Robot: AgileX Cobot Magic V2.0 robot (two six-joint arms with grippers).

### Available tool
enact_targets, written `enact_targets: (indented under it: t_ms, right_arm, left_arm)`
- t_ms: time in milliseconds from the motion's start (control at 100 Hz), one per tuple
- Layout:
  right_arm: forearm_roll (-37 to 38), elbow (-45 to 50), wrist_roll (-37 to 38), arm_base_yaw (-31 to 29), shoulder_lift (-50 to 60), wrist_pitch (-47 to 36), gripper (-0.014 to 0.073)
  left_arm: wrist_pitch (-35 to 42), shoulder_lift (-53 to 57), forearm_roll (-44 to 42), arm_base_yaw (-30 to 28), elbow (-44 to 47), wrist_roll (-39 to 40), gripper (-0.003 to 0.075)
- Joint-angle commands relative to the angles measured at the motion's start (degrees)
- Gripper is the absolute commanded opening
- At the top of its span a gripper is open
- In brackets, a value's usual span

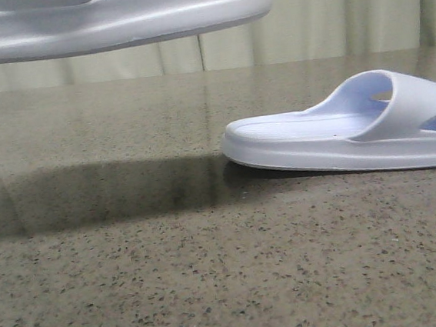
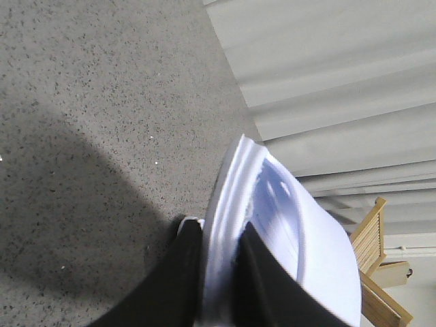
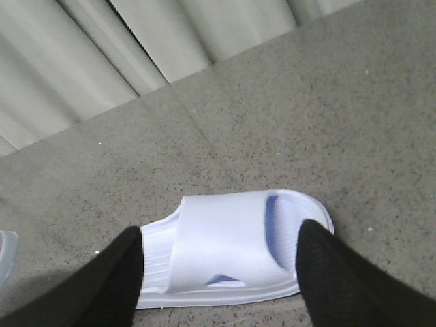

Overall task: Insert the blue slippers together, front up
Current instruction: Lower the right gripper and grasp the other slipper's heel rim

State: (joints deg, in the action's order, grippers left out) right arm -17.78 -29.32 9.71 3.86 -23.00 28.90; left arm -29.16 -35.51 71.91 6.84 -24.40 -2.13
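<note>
At the upper left of the front view, one pale blue slipper (image 1: 111, 19) is seen raised well clear of the speckled stone table (image 1: 213, 272), sole downward and roughly level, with only its thick sole and lower edge inside the picture. A broad dark shadow (image 1: 90, 195) is cast on the table beneath it. In the left wrist view this raised slipper (image 2: 272, 225) is shown clamped on edge by the left gripper (image 2: 219, 272) — the two black fingers (image 2: 178, 272) are pressed against either side of the sole, pinching it. Pale pleated curtains (image 2: 327, 82) and part of a wooden frame (image 2: 375, 238) are seen beyond the table edge.

Toward the right of the front view, the second slipper (image 1: 354, 131) is lying flat on the table, sole down, strap up, its strap end toward the right edge and a triangular cutout visible in the strap's side. In the right wrist view the right gripper (image 3: 221, 272) is held above this slipper (image 3: 231, 252) with its black fingers (image 3: 327, 279) spread wide — one finger is seen over each end of the slipper. Whether the fingers touch the slipper cannot be told.
</note>
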Motion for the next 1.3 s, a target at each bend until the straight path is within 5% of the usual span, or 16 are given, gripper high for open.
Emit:
enact_targets:
  t_ms: [0, 760, 1290]
  right_arm:
    - [-0.6, -2.1, 1.8, -0.2, -4.1, -5.4, 0.0412]
    - [-1.5, -2.1, 15.6, -0.2, -26.2, -14.3, 0.0412]
    - [-2.7, -2.1, 15.7, -0.2, -33.8, -17.0, 0.0412]
  left_arm:
    - [0.5, 0.2, 2.7, 0.5, -2.1, -0.1, 0.0016]
    - [0.6, 0.2, 2.7, 0.5, -2.1, -0.1, 0.0016]
    - [0.6, 0.2, 2.7, 0.5, -2.1, -0.1, 0.0016]
